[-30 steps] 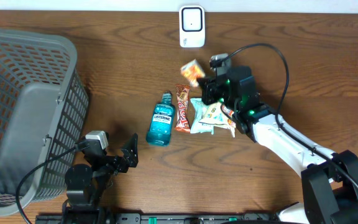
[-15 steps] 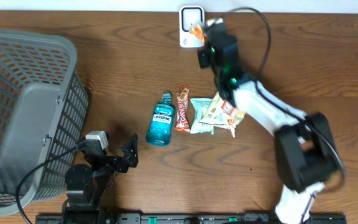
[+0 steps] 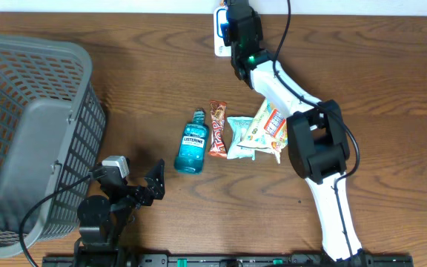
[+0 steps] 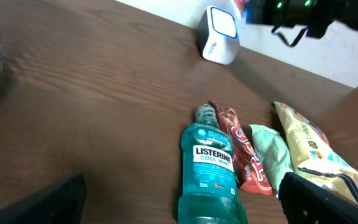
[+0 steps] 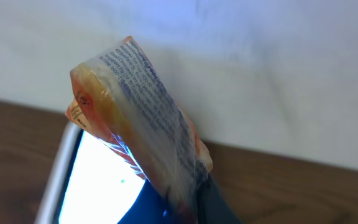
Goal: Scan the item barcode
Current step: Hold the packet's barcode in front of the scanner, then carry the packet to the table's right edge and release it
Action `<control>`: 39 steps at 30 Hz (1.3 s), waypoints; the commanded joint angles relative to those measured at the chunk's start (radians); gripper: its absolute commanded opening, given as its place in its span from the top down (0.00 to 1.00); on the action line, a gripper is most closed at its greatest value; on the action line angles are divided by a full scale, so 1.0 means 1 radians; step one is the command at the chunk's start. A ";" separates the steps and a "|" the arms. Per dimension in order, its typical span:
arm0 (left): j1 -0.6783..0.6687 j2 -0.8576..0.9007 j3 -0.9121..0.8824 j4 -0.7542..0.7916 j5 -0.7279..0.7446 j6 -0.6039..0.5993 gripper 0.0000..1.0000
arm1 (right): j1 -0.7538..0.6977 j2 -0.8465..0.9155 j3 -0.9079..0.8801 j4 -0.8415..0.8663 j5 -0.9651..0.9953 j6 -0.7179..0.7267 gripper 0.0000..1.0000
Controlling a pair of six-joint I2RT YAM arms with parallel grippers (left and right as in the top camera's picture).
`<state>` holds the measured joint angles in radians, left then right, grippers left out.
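My right gripper [image 3: 236, 26] is up at the table's far edge, shut on a small orange snack packet [image 5: 135, 118]. The packet is held upright, right in front of the white barcode scanner [image 3: 219, 46], whose lit window [image 5: 98, 180] glows blue-white behind it. Small print on the wrapper faces my right wrist camera. From overhead the packet is hidden under the gripper. In the left wrist view the scanner [image 4: 219, 37] stands far off, with the right arm [image 4: 303, 9] beside it. My left gripper [image 3: 150, 189] rests open near the front edge, nothing between its fingers [image 4: 48, 202].
A teal Listerine bottle [image 3: 192, 142], a red bar [image 3: 218, 127], a pale green packet [image 3: 242, 137] and a yellow-white bag [image 3: 269, 127] lie side by side mid-table. A grey mesh basket [image 3: 35, 126] fills the left side. A white wall backs the far edge.
My right gripper carried the orange packet from above the row of items forward to the scanner. The left arm has not moved.
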<state>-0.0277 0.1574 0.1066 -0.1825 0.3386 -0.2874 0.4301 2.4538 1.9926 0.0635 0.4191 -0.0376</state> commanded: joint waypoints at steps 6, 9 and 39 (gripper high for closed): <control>0.005 -0.001 0.004 -0.001 0.010 -0.003 0.02 | 0.003 0.010 0.067 -0.128 0.167 0.056 0.99; 0.005 -0.001 0.004 -0.001 0.009 -0.003 0.02 | -0.002 -0.043 0.076 -0.241 0.223 0.067 0.99; 0.005 -0.001 0.004 -0.001 0.009 -0.003 0.02 | -0.908 -0.161 -0.150 -0.904 0.253 0.214 0.81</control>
<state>-0.0277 0.1581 0.1066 -0.1829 0.3389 -0.2882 -0.4286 2.2883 1.8557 -0.8486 0.7441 0.1040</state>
